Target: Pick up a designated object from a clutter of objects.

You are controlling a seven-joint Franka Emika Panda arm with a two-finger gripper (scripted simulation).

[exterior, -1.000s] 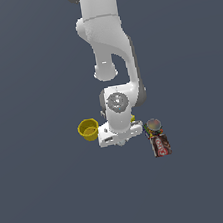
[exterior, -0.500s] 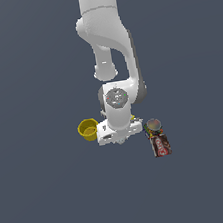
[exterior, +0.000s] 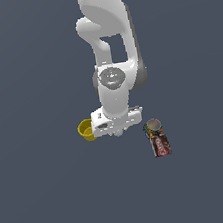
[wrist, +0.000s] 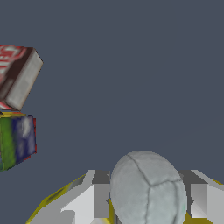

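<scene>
Between pincer fingers (wrist: 94, 199), seamed round ball (wrist: 148, 189)

The exterior view looks steeply down, almost from overhead, from well back, so the white arm (exterior: 113, 73) runs in from the top edge and foreshortens over a plain grey floor (exterior: 45, 194). Small in its middle sit the yellow cup (exterior: 86, 130), the metal-topped can (exterior: 154, 125) and the dark red-brown packet (exterior: 161, 145).

The wrist view looks along the gripper (wrist: 148, 199) from very close, low over the same floor (wrist: 131, 65). Its fingers (wrist: 98, 199) frame a pale-grey ball (wrist: 148, 188) that fills the near foreground (in the exterior view the arm covers that spot). Both views share the can (wrist: 16, 140) and the packet (wrist: 17, 76), here cut by the frame edge.
</scene>
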